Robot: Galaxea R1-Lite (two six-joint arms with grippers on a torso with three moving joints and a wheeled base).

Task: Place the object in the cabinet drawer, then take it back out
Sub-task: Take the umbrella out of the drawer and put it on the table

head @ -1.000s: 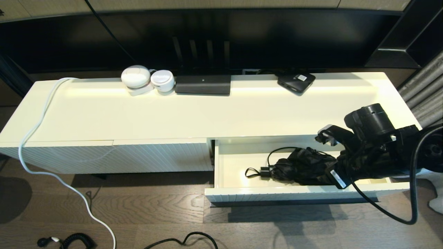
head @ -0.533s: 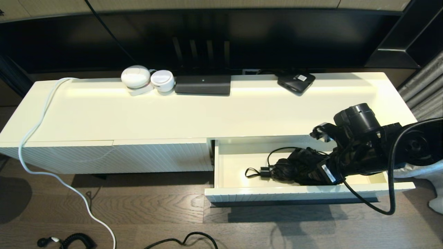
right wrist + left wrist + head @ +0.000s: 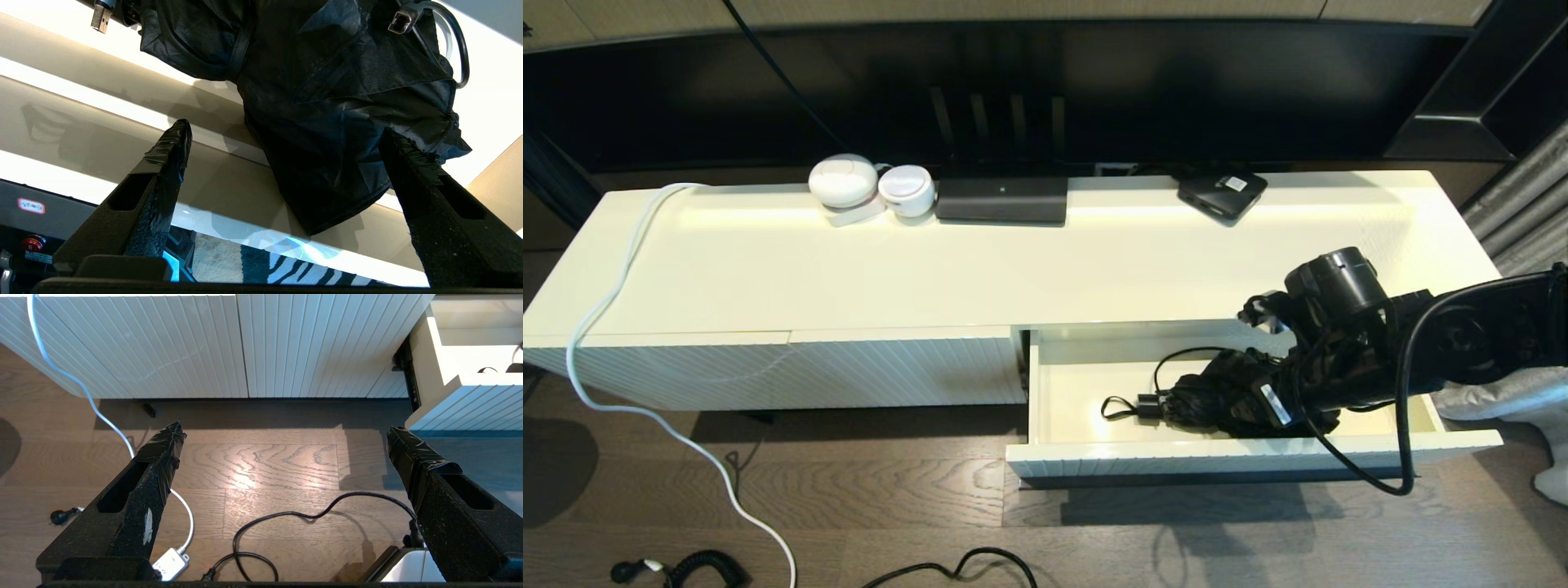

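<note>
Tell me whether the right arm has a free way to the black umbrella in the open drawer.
Probably yes. The right end effector sits open inside the pulled-out cabinet drawer, its fingers either side of the black folded umbrella, with nothing between them.

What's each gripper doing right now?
Left gripper: open, empty, above the floor.
Right gripper: open around the black bundle in the cabinet drawer.
</note>
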